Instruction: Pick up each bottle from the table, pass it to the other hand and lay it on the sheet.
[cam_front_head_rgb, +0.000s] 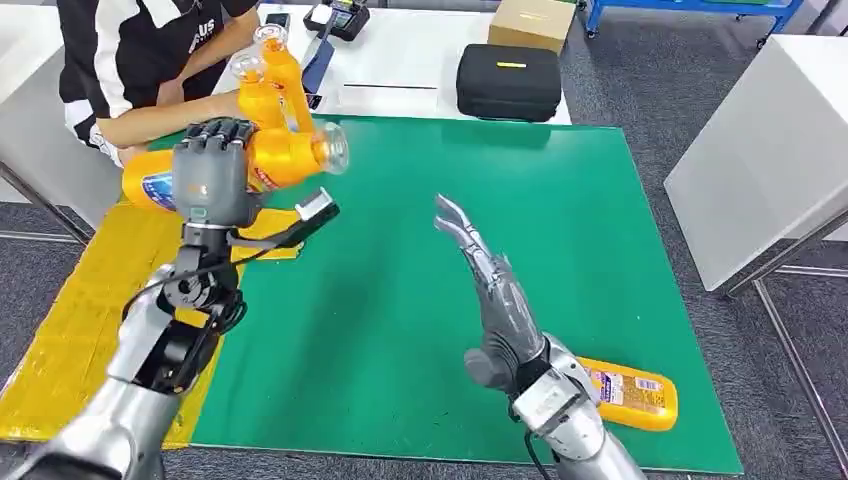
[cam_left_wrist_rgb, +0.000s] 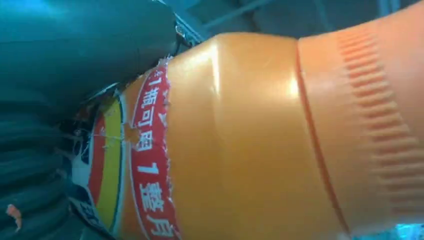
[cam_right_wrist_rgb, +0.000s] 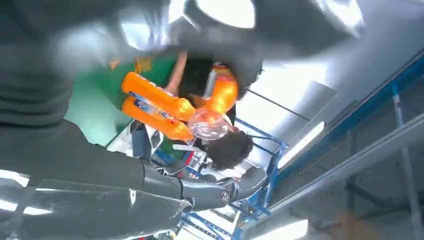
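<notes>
My left hand (cam_front_head_rgb: 212, 170) grips an orange bottle (cam_front_head_rgb: 290, 155) around its middle, holding it level above the border between the yellow sheet (cam_front_head_rgb: 70, 330) and the green mat (cam_front_head_rgb: 400, 300), clear cap towards the right. The left wrist view shows this bottle (cam_left_wrist_rgb: 240, 140) close up with its red label. My right hand (cam_front_head_rgb: 495, 290) is raised over the mat, fingers straight and apart, holding nothing, well right of the cap. The right wrist view looks past its fingers (cam_right_wrist_rgb: 200, 192) at the held bottle (cam_right_wrist_rgb: 222, 95). A second orange bottle (cam_front_head_rgb: 630, 392) lies on the mat beside my right forearm.
A person (cam_front_head_rgb: 130, 50) at the back left is behind two more orange bottles (cam_front_head_rgb: 270, 85) standing upright near my left hand. A black case (cam_front_head_rgb: 508, 80) and a cardboard box (cam_front_head_rgb: 532, 22) sit on the white table behind the mat. Another white table (cam_front_head_rgb: 770, 170) stands to the right.
</notes>
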